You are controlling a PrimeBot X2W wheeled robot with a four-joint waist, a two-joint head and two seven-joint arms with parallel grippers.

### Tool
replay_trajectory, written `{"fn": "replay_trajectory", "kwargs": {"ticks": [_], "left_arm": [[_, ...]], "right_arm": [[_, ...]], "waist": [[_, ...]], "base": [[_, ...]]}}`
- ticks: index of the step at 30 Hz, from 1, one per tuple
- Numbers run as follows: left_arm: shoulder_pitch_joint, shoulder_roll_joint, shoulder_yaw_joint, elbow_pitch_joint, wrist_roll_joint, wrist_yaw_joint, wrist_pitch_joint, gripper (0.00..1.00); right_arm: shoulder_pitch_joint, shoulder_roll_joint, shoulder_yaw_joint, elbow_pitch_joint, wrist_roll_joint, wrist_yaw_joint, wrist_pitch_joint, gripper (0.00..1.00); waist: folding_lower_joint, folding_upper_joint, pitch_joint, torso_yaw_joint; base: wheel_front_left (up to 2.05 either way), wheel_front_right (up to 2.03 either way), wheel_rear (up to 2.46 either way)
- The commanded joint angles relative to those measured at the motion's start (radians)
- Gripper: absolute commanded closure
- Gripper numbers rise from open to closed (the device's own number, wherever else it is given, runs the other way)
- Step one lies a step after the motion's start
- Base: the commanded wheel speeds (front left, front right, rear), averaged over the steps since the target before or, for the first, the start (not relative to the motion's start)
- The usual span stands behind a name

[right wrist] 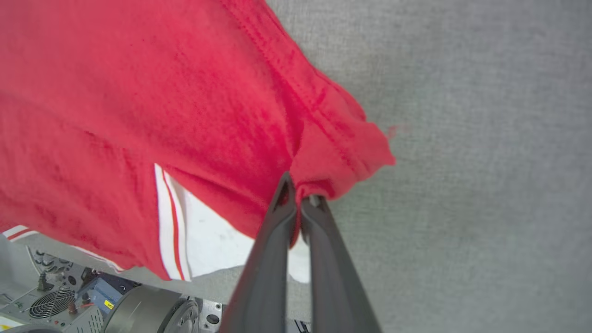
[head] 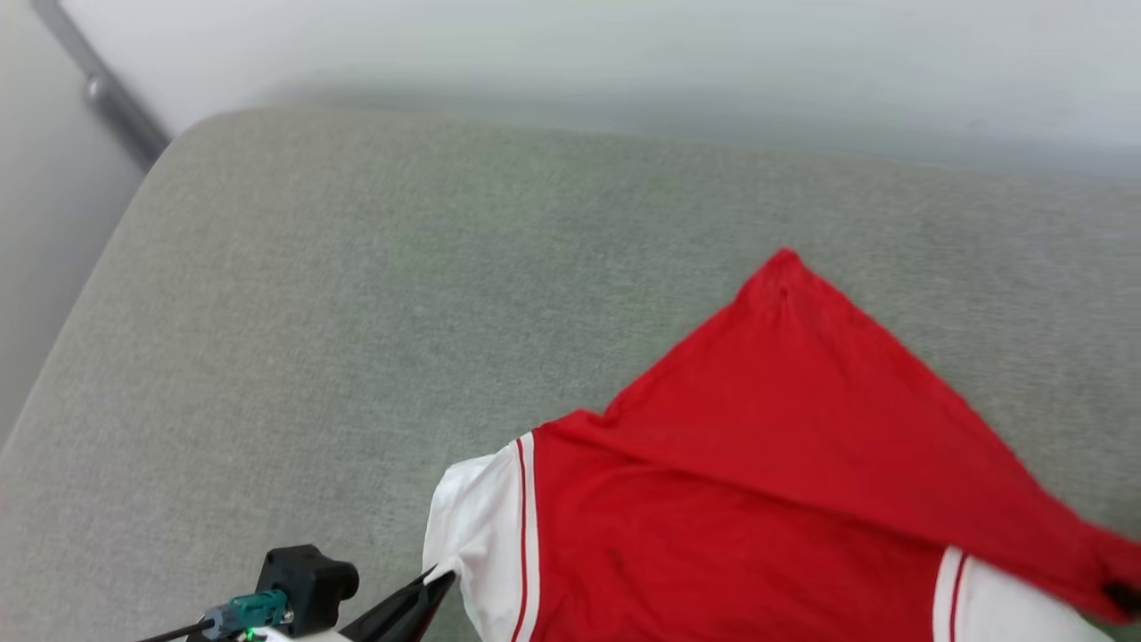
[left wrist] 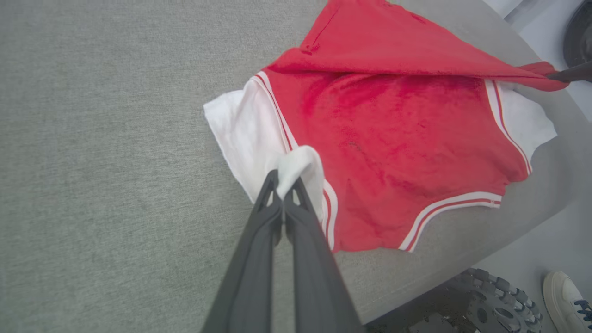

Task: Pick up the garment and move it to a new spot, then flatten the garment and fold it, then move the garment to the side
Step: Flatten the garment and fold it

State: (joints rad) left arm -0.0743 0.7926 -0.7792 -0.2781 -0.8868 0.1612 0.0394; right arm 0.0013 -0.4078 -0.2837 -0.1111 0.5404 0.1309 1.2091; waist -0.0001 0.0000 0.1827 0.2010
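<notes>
Garment (head: 713,535) spans between my grippers. My left gripper (left wrist: 282,187) pinches its white sleeve (left wrist: 240,125); my right gripper (right wrist: 300,196) clamps its red corner (right wrist: 351,148).

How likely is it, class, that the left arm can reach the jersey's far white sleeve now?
Probably not: the left pincer is shut on the near sleeve, and the far sleeve lies across the whole garment.
</notes>
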Motion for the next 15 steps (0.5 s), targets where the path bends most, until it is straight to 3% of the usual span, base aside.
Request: {"fn": "replay_trajectory", "kwargs": {"ticks": [1, 7, 11, 12, 13, 15], "left_arm": [[0.014, 0.004, 0.0, -0.001, -0.006, 0.008, -0.007, 1.0], [0.035, 0.007, -0.001, -0.011, -0.013, 0.018, -0.012, 1.0], [0.033, 0.006, -0.004, -0.018, -0.011, 0.02, -0.007, 1.0], [0.032, 0.005, -0.005, -0.02, -0.011, 0.02, -0.005, 1.0], [0.031, 0.005, -0.005, -0.023, -0.011, 0.021, -0.004, 1.0], [0.029, 0.008, -0.004, -0.029, -0.01, 0.022, -0.003, 1.0]], "right_arm": [[0.047, 0.02, -0.01, -0.021, 0.004, 0.0, -0.008, 1.0], [0.183, 0.072, -0.029, -0.049, -0.001, 0.0, -0.025, 1.0], [0.223, 0.063, -0.006, -0.029, -0.011, 0.0, -0.033, 1.0], [0.22, 0.059, 0.001, -0.033, -0.007, 0.0, -0.046, 0.69], [0.211, 0.059, 0.0, -0.033, -0.004, 0.0, -0.057, 0.0], [0.191, 0.042, 0.02, -0.043, 0.011, 0.0, -0.081, 0.0]], "waist": [[0.0001, 0.0, -0.037, -0.036], [0.0001, 0.0, -0.061, -0.056], [0.0001, 0.0, -0.064, -0.06], [0.0001, 0.0, -0.065, -0.06], [0.0001, 0.0, -0.066, -0.059], [0.0001, 0.0, -0.067, -0.056]], "base": [[0.0, 0.0, 0.0], [0.0, 0.0, 0.0], [0.0, 0.0, 0.0], [0.0, 0.0, 0.0], [0.0, 0.0, 0.0], [0.0, 0.0, 0.0]]}}
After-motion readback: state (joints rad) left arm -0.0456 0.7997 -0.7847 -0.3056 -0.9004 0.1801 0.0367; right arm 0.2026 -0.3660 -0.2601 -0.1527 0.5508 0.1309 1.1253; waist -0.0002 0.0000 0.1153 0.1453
